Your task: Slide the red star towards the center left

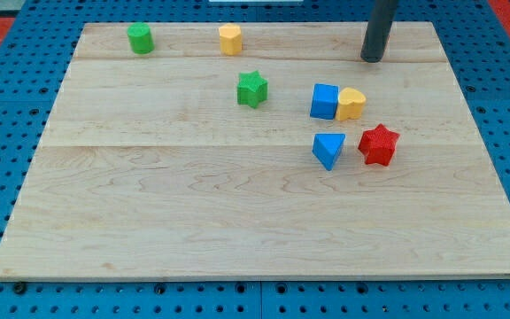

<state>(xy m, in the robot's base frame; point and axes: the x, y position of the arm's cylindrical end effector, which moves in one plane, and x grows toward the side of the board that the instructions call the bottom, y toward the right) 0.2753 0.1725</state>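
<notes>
A green cylinder point(140, 38) stands near the top left corner of the wooden board point(193, 230). To its right along the same top strip sits a yellow block point(230, 39), rounded in form, its exact shape hard to make out. Lower and a little further right, a green star point(252, 89) lies alone, well apart from the others.

Right of centre comes a cluster of four. A blue cube point(324, 101) touches a yellow heart-like block point(351, 104) on its right. Below them, a blue triangular block point(328, 150) sits near the red star point(379, 145), a narrow gap between the two. The red star is thus on the board's right half, roughly at mid-height.

My tip point(373, 59) rests on the board near the top edge, above the yellow heart and the red star, well apart from both and right at a red block mostly hidden by the rod. The rod carries no hand or clasp, so it holds nothing.
</notes>
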